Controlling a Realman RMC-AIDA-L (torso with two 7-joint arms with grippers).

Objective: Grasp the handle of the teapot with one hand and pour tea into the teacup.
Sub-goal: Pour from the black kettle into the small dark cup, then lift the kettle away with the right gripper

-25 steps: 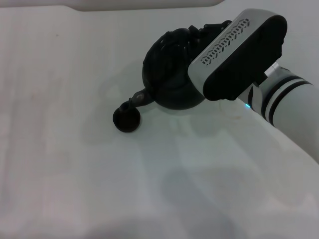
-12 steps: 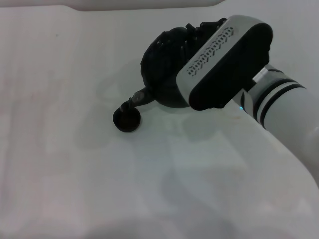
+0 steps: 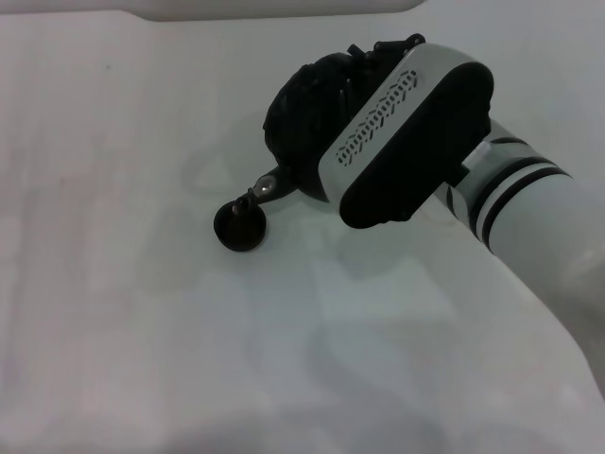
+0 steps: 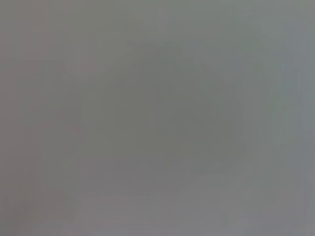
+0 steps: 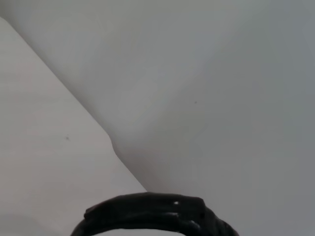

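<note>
Teapot (image 3: 307, 123) tilted, black, at far centre-right of the white desk (image 3: 123, 312); spout (image 3: 265, 186) angled down, its tip right over the teacup (image 3: 239, 226). Teacup stands on the desk just in front-left of the pot. Handle (image 5: 152, 214) shows in the right wrist view as a black ribbed arch. Right end effector (image 3: 383, 47) at the pot's top, mostly hidden behind the wrist housing; its fingers are clamped on the pot. Left end effector not seen; left wrist view shows blank grey only
</note>
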